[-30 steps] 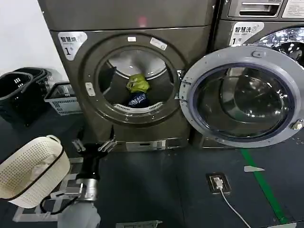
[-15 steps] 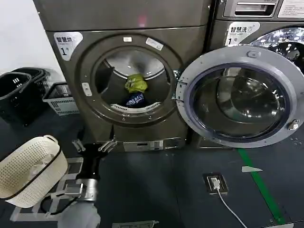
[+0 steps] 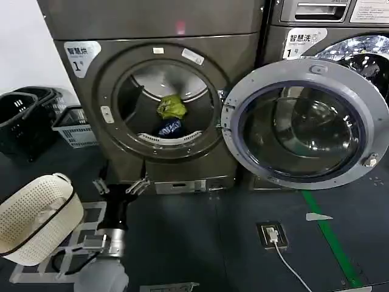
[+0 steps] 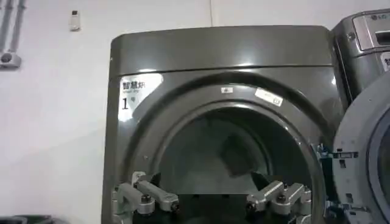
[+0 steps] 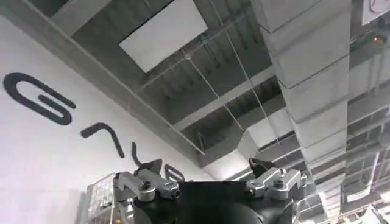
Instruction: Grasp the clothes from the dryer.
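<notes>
- Dryer door hangs wide, exposing the clothes for reaching.
- Left hand, fingers spread, faces the opening, low.
- Right hand, fingers spread, points at the ceiling.

Head camera: looks forward and down from my head at the dryer front, its open door and the floor before it, my left pincer low in view. Left wrist camera: sits behind my left pincer, faces the dryer porthole level and close; both views share that machine front. Right wrist camera: behind my right pincer, tilted upward at ceiling and wall.
</notes>
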Controlling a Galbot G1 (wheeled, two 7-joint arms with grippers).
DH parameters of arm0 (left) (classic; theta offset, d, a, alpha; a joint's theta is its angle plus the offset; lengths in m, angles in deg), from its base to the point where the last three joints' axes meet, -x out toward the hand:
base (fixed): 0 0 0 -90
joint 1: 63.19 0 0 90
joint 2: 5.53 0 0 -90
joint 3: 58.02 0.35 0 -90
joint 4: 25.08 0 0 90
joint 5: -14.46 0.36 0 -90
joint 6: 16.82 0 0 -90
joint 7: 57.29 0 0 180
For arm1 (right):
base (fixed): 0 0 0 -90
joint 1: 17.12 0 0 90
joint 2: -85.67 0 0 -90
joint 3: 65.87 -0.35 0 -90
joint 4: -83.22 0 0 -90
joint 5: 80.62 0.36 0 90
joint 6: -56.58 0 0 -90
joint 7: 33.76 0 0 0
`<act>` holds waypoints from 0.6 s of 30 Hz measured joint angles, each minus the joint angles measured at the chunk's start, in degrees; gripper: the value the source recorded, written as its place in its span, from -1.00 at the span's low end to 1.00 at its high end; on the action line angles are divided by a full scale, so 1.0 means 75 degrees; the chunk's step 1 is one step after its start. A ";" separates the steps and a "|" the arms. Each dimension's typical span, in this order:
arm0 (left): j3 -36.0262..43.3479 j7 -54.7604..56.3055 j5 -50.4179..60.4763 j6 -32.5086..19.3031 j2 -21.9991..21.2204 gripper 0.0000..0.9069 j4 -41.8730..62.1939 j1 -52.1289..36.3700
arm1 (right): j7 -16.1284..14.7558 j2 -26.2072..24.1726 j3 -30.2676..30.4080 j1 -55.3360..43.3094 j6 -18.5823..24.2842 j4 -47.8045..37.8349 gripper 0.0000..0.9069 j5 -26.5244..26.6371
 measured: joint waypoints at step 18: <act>-0.0002 0.0001 -0.0024 -0.0055 0.0009 1.00 0.0074 -0.0024 | -0.0013 0.0056 0.0061 -0.0026 0.0007 0.0063 1.00 -0.0023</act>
